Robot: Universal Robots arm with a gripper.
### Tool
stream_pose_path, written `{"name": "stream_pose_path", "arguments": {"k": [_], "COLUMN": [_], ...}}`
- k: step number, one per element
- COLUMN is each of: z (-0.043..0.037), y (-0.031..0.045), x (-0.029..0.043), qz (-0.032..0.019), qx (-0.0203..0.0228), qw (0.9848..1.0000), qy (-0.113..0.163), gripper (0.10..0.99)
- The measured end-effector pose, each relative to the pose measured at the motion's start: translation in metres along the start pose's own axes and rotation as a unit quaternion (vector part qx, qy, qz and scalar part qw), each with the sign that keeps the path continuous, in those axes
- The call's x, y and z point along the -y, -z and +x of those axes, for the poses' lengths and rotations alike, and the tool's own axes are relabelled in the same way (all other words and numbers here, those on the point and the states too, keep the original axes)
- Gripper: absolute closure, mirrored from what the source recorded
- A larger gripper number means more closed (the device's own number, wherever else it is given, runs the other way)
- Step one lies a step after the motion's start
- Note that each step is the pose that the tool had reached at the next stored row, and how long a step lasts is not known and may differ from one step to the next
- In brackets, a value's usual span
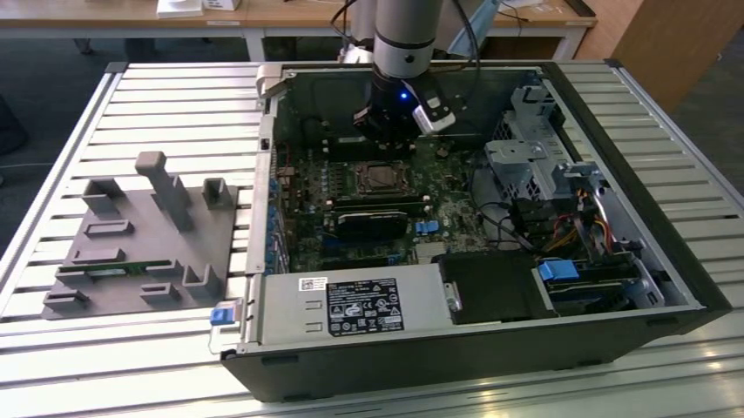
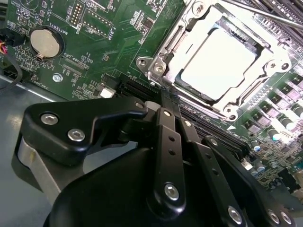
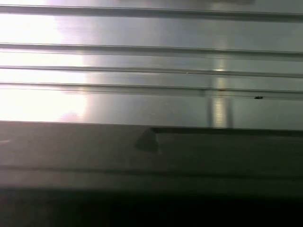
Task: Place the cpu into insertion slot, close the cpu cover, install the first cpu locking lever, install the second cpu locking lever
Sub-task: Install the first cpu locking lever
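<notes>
The cpu point(image 2: 218, 59) lies flat in the insertion slot point(image 1: 378, 178), its silver top showing. The silvery cpu cover point(image 2: 176, 45) lies around it as a frame. A thin metal lever rod point(image 2: 265, 14) runs along the far side of the socket. In the exterior view my gripper point(image 1: 392, 146) hangs inside the open computer case, just behind the socket. In the second wrist view the gripper point(image 2: 165, 97) has its black fingers point(image 2: 166, 124) together, tips just off the socket's near corner, with nothing seen between them.
The case walls point(image 1: 273, 131) ring the motherboard. A drive cage point(image 1: 529, 157) and cables stand at the exterior view's right, and a power supply point(image 1: 348, 305) in front. A grey parts fixture point(image 1: 145, 235) sits on the slatted table point(image 3: 142, 71). A coin battery point(image 2: 46, 41) lies beside the socket.
</notes>
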State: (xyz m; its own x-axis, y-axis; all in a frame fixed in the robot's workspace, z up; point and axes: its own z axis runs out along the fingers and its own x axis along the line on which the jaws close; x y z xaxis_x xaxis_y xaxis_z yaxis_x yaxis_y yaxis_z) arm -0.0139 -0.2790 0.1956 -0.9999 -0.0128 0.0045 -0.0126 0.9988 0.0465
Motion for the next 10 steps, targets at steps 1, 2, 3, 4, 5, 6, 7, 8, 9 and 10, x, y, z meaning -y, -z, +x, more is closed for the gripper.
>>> {"name": "stream_pose_path", "arguments": {"k": [1,2,3,4,5,6,7,8,9,10], "z": [0.0,0.0,0.0,0.0,0.0,0.0001,0.0001,0.0,-0.0001,-0.0002], "y": [-0.0001,-0.0002,-0.0003,-0.0004,-0.0002,0.0,0.0002,0.0004,0.0007,0.0014], "x": [-0.0001,-0.0002,-0.0003,-0.0004,-0.0004,-0.0002,-0.0002,-0.0004,-0.0006,-0.0008], "qz": [-0.0003,-0.0009,-0.0016,-0.0022,-0.0028,-0.0034,-0.0043,-0.0053,-0.0061,-0.0066], "qx": [0.0001,0.0002,0.0003,0.0003,0.0002,0.0002,0.0002,0.0004,0.0006,0.0008], "qw": [1.0,1.0,1.0,1.0,1.0,1.0,1.0,1.0,1.0,1.0], "qy": [0.0,0.0,0.0,0.0,0.0,0.0,0.0,0.0,0.0,0.0], "gripper": [0.98,0.98,0.98,0.98,0.98,0.98,0.98,0.98,0.98,0.98]}}
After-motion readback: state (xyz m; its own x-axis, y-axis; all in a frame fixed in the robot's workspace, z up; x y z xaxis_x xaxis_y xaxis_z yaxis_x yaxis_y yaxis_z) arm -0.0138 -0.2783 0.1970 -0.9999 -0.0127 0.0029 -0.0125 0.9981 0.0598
